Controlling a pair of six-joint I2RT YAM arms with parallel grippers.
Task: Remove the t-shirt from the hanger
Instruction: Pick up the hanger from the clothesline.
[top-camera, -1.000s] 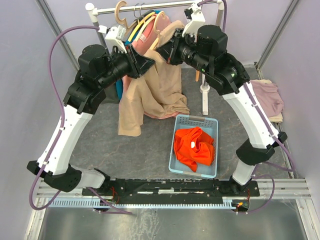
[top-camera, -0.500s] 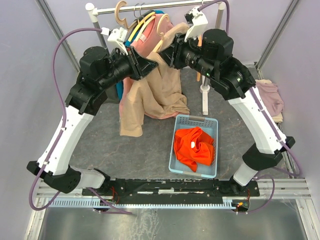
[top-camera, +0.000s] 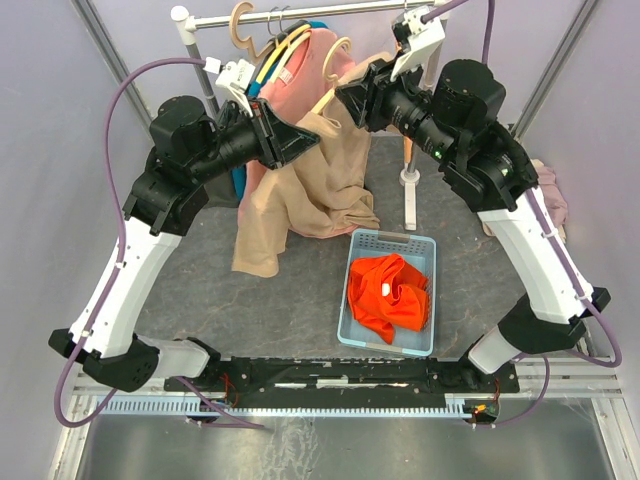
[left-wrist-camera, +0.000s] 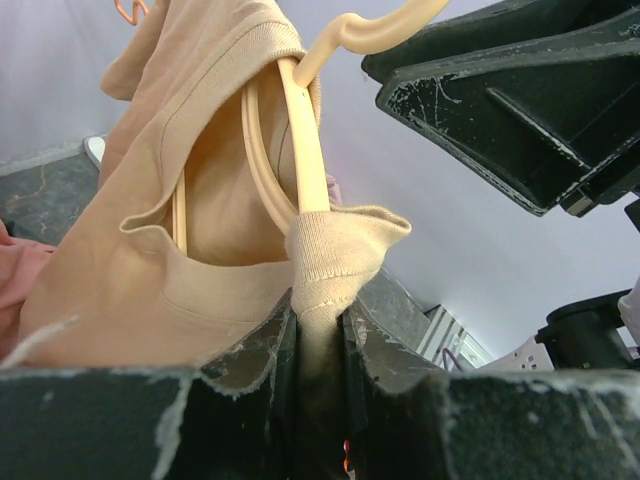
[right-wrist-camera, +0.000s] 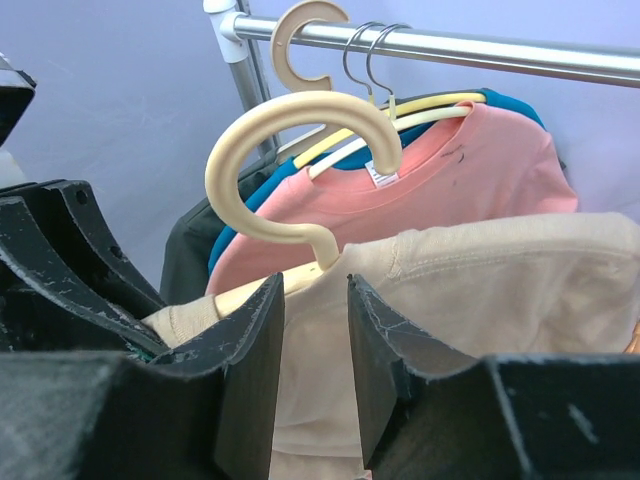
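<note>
From the left of the table (top-camera: 200, 290), the left arm reaches up towards the far edge, and the left fingers (top-camera: 300, 140) are clamped tight on a bunched fold of the beige t-shirt (top-camera: 300, 200). The wrist view shows the ribbed edge of the cloth pinched right between them. The t-shirt is up by the middle of the far edge, one shoulder draped over the cream hanger (left-wrist-camera: 305, 150), the rest dropping in loose folds towards the table. Whether the bottom of it touches the surface, I can't tell. The hanger's big hook (right-wrist-camera: 290, 108) is in open air, off the rail (right-wrist-camera: 450, 45), with a pink shirt (right-wrist-camera: 450, 170) and other hooked garments on the rail behind it. Now the right fingers (top-camera: 348, 97): they are apart, clear daylight between them, and the hanger's neck sits just past the gap with nothing gripped. Below them stands the rack's upright post (top-camera: 408, 200). Towards the near edge, right of centre, there's a pale blue basket (top-camera: 360, 245) with an orange garment (top-camera: 388, 292) crumpled inside. Out by the right edge, a mauve cloth (top-camera: 548, 200) peeks from behind the right arm.
</note>
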